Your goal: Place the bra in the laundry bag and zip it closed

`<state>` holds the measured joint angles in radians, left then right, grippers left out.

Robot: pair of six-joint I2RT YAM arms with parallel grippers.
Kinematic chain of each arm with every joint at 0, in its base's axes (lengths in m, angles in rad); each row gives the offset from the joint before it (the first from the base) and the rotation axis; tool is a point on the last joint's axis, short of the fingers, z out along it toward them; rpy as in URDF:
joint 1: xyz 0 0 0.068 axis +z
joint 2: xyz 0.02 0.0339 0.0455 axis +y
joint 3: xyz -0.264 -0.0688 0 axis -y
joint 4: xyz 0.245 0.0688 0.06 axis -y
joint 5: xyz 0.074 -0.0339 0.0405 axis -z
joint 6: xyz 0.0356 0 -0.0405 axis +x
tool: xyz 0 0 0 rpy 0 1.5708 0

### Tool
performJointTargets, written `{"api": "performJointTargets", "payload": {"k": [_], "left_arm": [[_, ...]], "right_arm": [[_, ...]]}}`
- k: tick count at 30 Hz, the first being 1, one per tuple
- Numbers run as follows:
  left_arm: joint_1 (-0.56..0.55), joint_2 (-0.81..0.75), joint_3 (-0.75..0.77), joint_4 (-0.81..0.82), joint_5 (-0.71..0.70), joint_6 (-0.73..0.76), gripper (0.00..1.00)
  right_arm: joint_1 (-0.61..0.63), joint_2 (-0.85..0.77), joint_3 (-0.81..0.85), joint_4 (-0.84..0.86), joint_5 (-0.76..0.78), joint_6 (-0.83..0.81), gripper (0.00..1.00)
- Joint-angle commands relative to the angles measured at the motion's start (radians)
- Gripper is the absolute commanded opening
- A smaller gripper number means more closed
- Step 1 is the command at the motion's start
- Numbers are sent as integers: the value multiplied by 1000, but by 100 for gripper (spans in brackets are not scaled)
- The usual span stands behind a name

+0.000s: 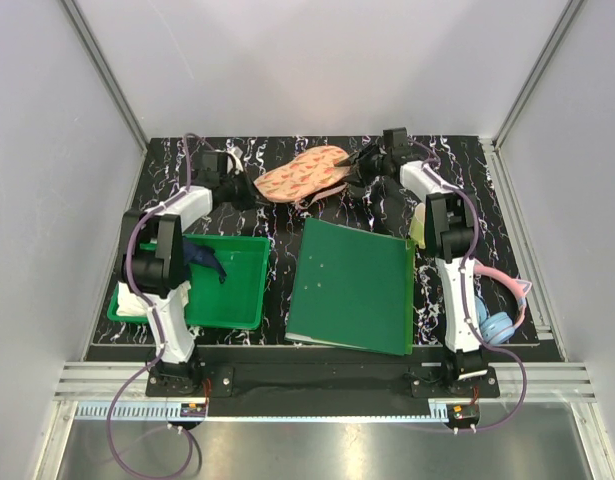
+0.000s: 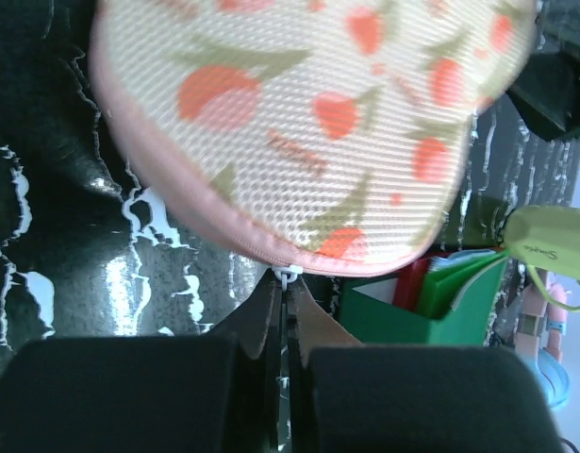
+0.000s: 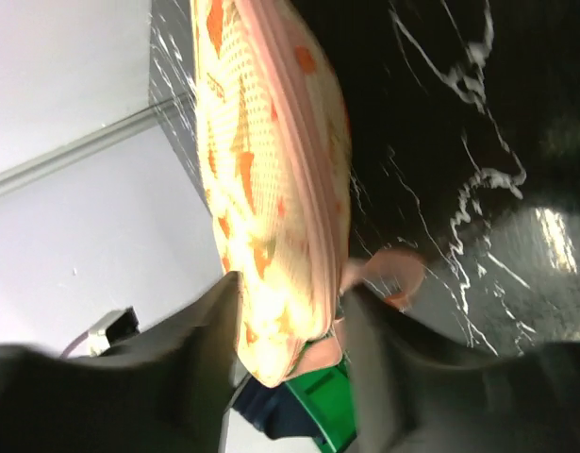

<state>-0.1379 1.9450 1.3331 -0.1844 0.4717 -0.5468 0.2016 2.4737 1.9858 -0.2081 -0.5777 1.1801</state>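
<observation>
1. Top external view: the laundry bag (image 1: 302, 172) is held dome side up above the black marbled table (image 1: 280, 250), in the upper middle of the frame. Its long axis slants from lower left to upper right.
2. In that view the left gripper (image 1: 249, 189) sits at the bag's left end and the right gripper (image 1: 355, 168) at its right end, so the bag lies between the two claws.
3. Left wrist view: the left gripper (image 2: 286, 288) has its fingers pressed together at the bottom centre of the frame. A small white zipper pull (image 2: 288, 274) is pinched at their tips, right at the bag's pink rim.
4. Right wrist view: the right gripper (image 3: 291, 288) is partly closed around the bag's narrow end. One dark finger (image 3: 214, 330) lies on each side of the end, but they are opening, so the claw does not grip the bag.
5. The bra (image 3: 395, 272) shows only as a loop of pink strap, poking out from under the bag's rim above the table at the centre right of the right wrist view. Its cups are hidden, so how much of it sits inside the bag cannot be told.
6. The pink rim looks joined along the stretch seen from the left wrist, but whether the zipper is shut all the way round cannot be told.
7. Lower in the top external view, a green binder (image 1: 352, 285) lies flat at the centre.
8. A green bin (image 1: 237, 290) at the lower left holds a dark blue cloth (image 1: 205, 258) and a white cloth (image 1: 135, 300).
9. Pink-and-blue headphones (image 1: 499, 322) rest at the lower right.
</observation>
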Motion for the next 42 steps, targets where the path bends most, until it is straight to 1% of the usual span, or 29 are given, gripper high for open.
{"api": "performJointTargets", "payload": {"k": [1,3,4,5,6,7,8,9,11,16,17,18,20,21,23,24,26,27,28,29,31,32,33,37,38,40,42], "left_arm": [[-69,-46,64,55,73,-16,0],[-107,-20,106,77,97,-47,0],[-118,-12,118,85,94,-50,0],[-130,-6,144,85,91,-51,0],[-149,0,153,88,93,-51,0],[-158,8,164,86,93,-48,0],[-166,9,170,86,87,-44,0],[-179,12,185,83,84,-32,0],[-193,15,195,77,81,-21,0],[-236,23,207,76,85,-13,0],[-242,22,204,74,81,-9,0],[-252,22,204,66,79,-1,0],[-255,16,190,59,71,4,0],[-246,5,181,43,61,17,0],[-230,-14,140,37,30,31,0],[-200,-27,124,39,27,31,0],[-161,-34,95,30,22,39,0],[-117,-32,89,14,15,45,0],[-95,-29,86,11,15,54,0],[-57,-18,93,-6,15,76,0],[-23,23,129,-41,41,94,0],[-6,32,150,-53,45,99,0],[-3,35,159,-50,54,96,0],[-45,46,231,-47,79,79,0],[-73,46,245,-46,81,68,0],[-98,54,270,-33,94,35,0],[-135,63,299,-23,97,25,0]], "right_arm": [[16,-83,81,-142,56,-158,69],[42,-154,10,-134,102,-171,83],[50,-224,-78,-120,122,-169,87],[73,-261,-131,-94,128,-139,88],[82,-295,-193,0,130,-107,89],[87,-344,-299,45,113,-74,89],[103,-361,-338,79,105,-15,89],[110,-372,-388,132,92,9,89],[125,-386,-412,157,88,64,88],[139,-363,-410,199,118,130,76],[139,-357,-404,199,118,144,73],[139,-349,-395,197,118,150,60],[131,-354,-397,197,128,148,41],[128,-360,-400,200,131,142,26],[98,-357,-397,199,107,125,18],[84,-345,-389,232,61,122,10],[50,-329,-378,249,7,99,4],[38,-300,-343,251,-64,84,0],[21,-283,-323,251,-103,70,0],[12,-248,-280,251,-175,64,0],[-4,-214,-243,256,-233,55,0],[-10,-172,-192,254,-296,49,0],[-13,-150,-170,254,-319,50,0],[-16,-84,-93,251,-363,44,7],[-16,-69,-79,248,-358,41,12],[-16,-56,-70,245,-355,36,15],[-14,-21,-41,266,-390,38,15]]}}
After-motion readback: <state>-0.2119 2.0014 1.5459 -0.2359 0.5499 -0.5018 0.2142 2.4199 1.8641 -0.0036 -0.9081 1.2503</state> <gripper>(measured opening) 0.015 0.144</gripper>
